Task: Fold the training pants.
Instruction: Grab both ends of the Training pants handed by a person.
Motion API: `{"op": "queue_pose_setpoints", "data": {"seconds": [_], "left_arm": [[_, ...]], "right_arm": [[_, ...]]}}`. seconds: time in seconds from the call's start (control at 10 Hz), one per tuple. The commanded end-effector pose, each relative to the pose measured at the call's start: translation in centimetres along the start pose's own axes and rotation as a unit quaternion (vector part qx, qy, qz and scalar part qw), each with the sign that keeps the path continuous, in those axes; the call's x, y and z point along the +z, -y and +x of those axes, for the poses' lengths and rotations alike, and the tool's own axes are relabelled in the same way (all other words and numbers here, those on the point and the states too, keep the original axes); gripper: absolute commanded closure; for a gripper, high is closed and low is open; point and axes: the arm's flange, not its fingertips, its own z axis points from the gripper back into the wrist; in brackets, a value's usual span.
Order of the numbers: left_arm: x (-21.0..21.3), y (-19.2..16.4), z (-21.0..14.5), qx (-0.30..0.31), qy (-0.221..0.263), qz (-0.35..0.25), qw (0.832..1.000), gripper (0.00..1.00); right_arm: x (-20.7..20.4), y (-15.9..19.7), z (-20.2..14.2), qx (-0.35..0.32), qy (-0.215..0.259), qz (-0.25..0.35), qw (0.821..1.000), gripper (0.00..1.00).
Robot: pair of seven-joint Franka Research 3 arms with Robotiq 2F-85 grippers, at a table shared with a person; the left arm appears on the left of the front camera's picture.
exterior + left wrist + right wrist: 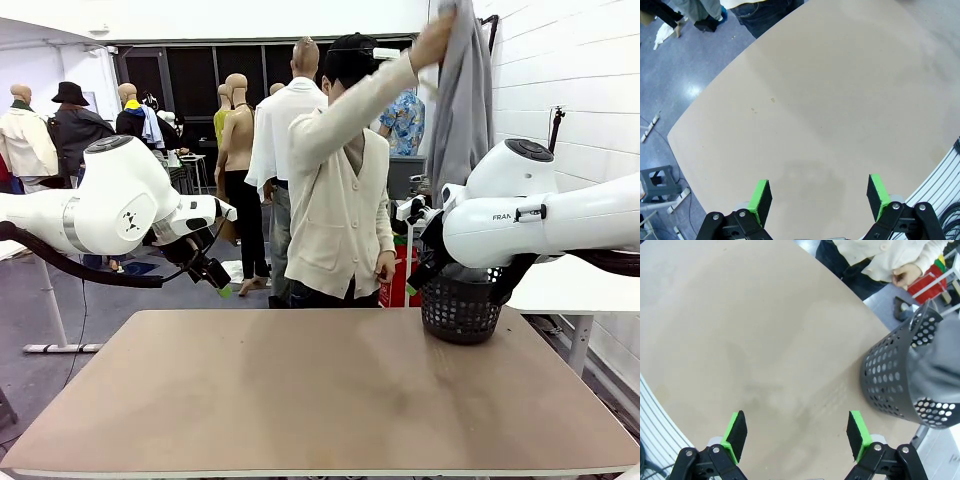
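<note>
Training pants (462, 100) held aloft by person (340, 200); left hand (818, 192) and right hand (796, 432) open, empty.

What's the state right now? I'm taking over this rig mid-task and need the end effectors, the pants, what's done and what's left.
The left end effector is open and empty, hovering above the tan table.
The right end effector is open and empty, above the table beside the black perforated basket.
The light grey soft jersey training pants are held up high by the person's raised hand at the far side, with their lower end in the basket.
Done: nothing is folded yet.
Left: get the pants laid flat on the table, then fold them.
</note>
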Motion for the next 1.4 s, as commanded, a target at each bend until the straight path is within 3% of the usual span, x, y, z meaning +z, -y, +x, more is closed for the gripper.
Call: {"op": "queue_pose_setpoints", "data": {"seconds": [0.0,1.3], "left_arm": [[-0.08,-0.07,-0.02,0.000,-0.001,0.000,1.000,0.00],[-0.08,-0.07,-0.02,0.000,-0.001,0.000,1.000,0.00]], "right_arm": [[0.01,0.06,-0.02,0.000,0.001,0.001,1.000,0.00],[0.01,0.06,-0.02,0.000,0.001,0.001,1.000,0.00]]}}
